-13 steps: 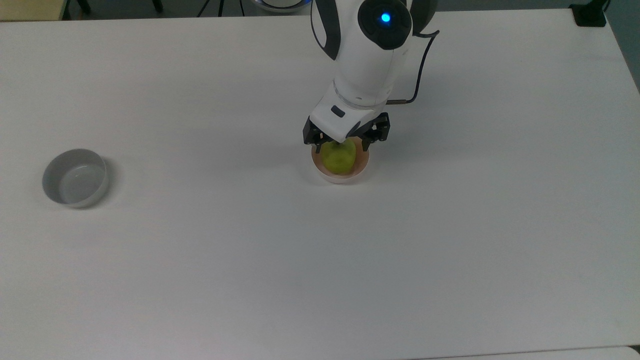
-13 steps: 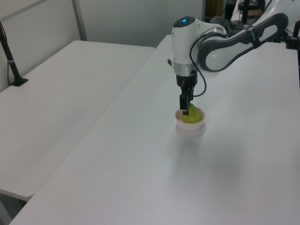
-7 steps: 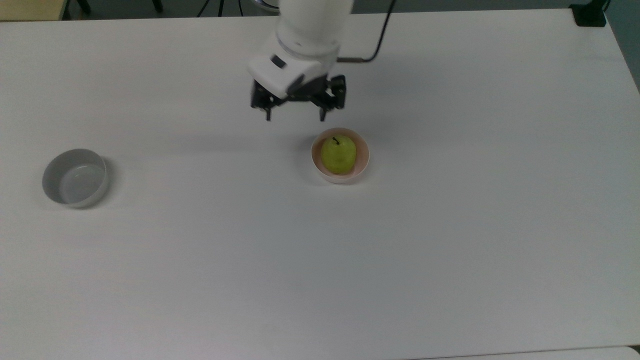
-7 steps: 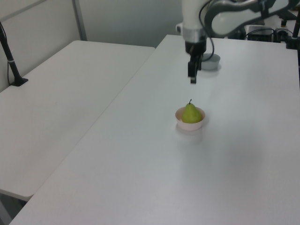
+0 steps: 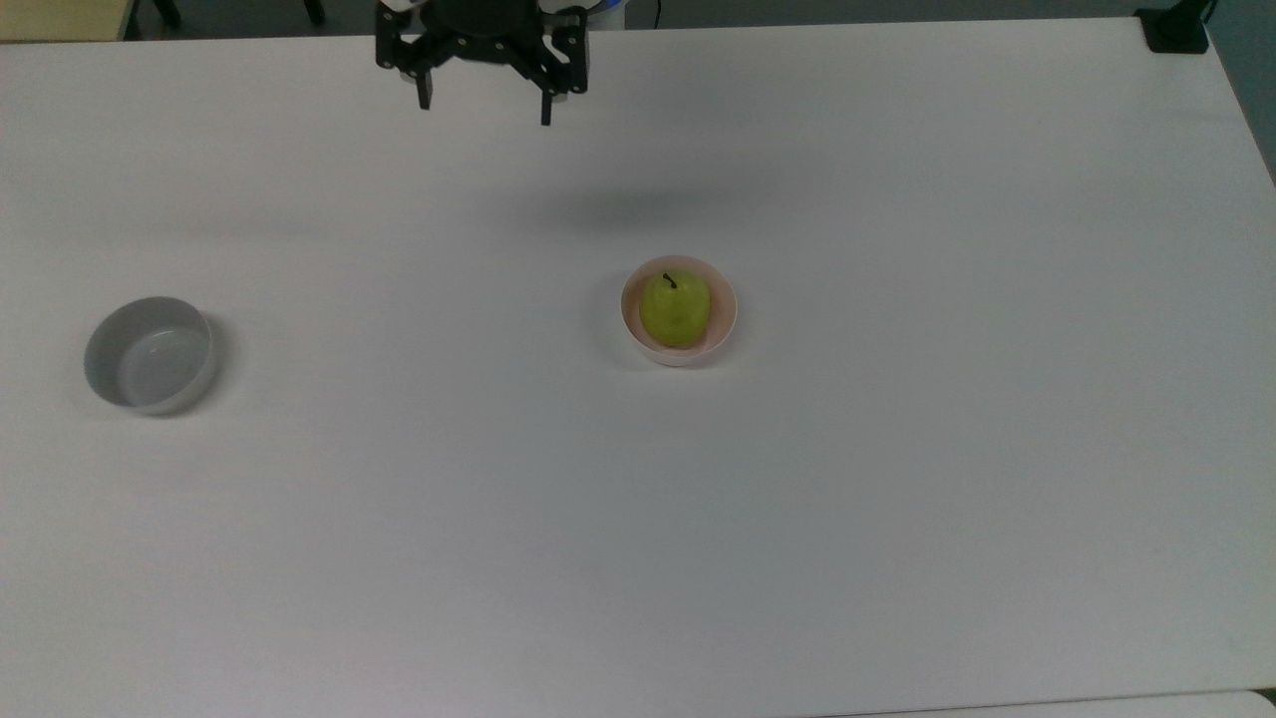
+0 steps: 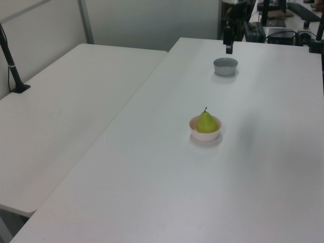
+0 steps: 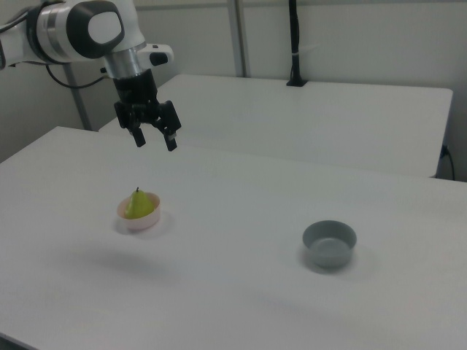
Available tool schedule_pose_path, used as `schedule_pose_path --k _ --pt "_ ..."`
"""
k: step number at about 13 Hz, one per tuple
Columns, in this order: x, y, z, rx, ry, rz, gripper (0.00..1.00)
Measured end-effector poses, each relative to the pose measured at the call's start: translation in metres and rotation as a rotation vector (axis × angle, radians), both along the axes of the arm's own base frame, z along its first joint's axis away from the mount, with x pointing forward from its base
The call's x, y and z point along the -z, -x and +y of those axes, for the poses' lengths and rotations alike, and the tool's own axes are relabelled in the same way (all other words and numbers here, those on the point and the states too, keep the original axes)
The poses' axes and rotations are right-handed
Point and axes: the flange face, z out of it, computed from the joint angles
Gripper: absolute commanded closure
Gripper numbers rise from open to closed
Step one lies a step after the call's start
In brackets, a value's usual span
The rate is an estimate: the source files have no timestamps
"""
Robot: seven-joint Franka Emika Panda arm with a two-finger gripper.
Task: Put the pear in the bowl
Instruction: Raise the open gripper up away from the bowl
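The yellow-green pear (image 5: 675,308) (image 6: 205,123) (image 7: 139,205) stands upright, stem up, inside the pale pink bowl (image 5: 723,330) (image 6: 206,136) (image 7: 141,221) near the middle of the white table. My gripper (image 5: 483,108) (image 7: 155,141) is open and empty, hanging high above the table. In the top view it is up and to the left of the bowl, near the far edge. In the left view its fingers (image 6: 229,45) show above the grey bowl.
A grey bowl (image 5: 150,355) (image 6: 225,66) (image 7: 330,243) sits empty at the top view's left side, far from the pink bowl. A second white table (image 6: 61,111) (image 7: 328,117) stands alongside. A black post (image 7: 294,44) rises from it.
My gripper let go of the pear, which stays in the pink bowl. The gripper then rose and pulled away toward the top view's upper left, fingers open.
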Motion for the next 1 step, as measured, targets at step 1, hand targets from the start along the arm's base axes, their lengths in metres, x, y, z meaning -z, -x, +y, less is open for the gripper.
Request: schedule_pose_path --k 1 --pt "-0.0027 0.0014 -0.0057 0.010 0.000 -0.003 0.00"
